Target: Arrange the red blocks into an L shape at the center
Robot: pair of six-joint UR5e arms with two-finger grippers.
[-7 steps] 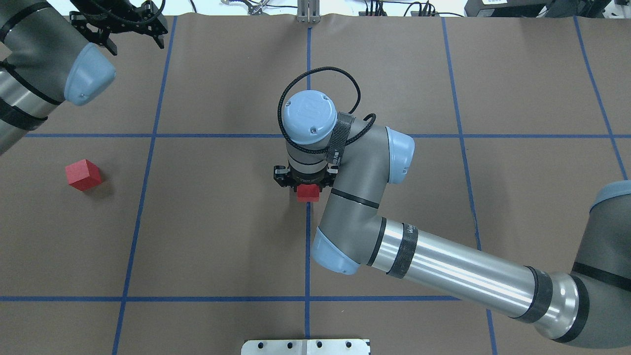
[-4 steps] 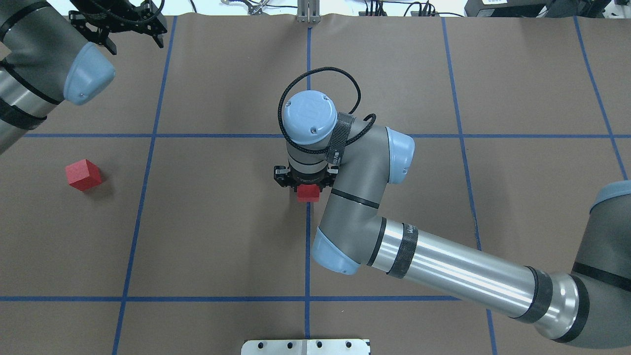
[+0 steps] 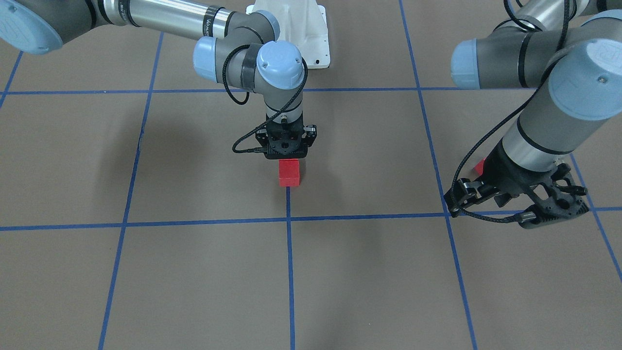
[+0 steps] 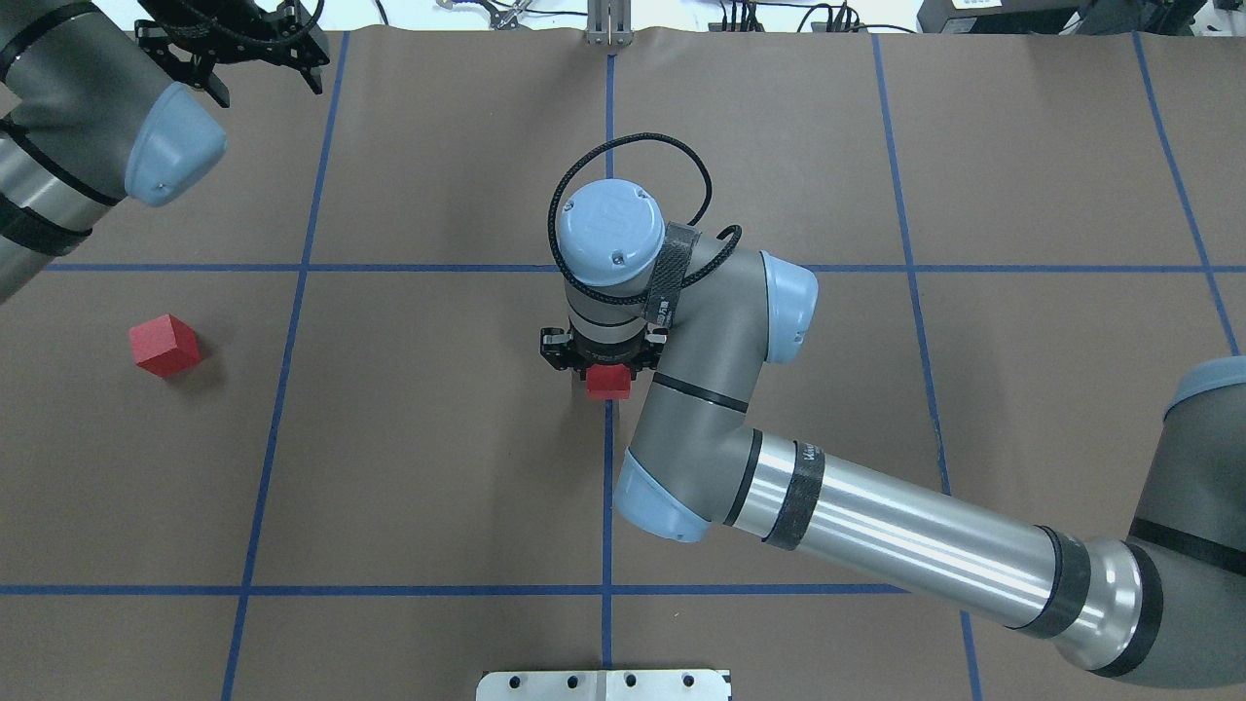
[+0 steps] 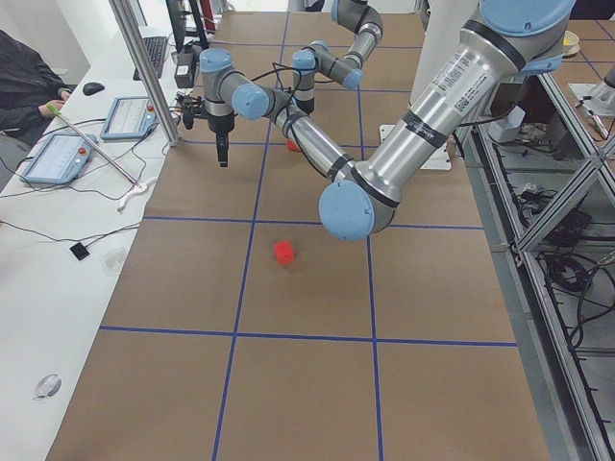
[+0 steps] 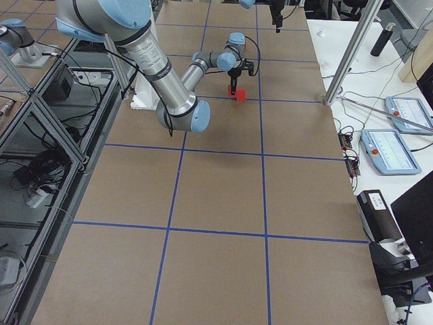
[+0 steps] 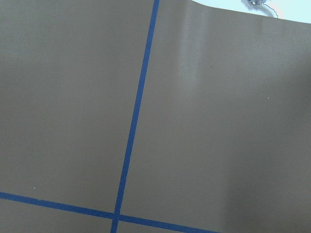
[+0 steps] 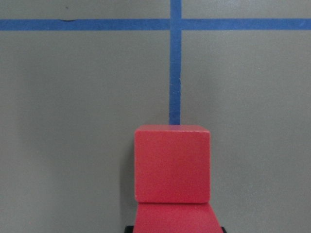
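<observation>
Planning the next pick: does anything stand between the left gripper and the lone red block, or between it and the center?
Nothing visible: only bare floor and tape lines separate left gripper, lone red block and center.

On your white bench (image 5: 58, 288) a pendant (image 5: 126, 117) lies just beside the aluminium post (image 5: 146, 77). A second pendant (image 5: 58, 157) lies next to it, nearer the camera, and a mouse (image 5: 93, 88) sits beyond them. A person (image 5: 24, 86) in dark clothes is at the bench's far corner. A white plate (image 4: 604, 684) with bolt holes shows at the overhead view's bottom edge.
</observation>
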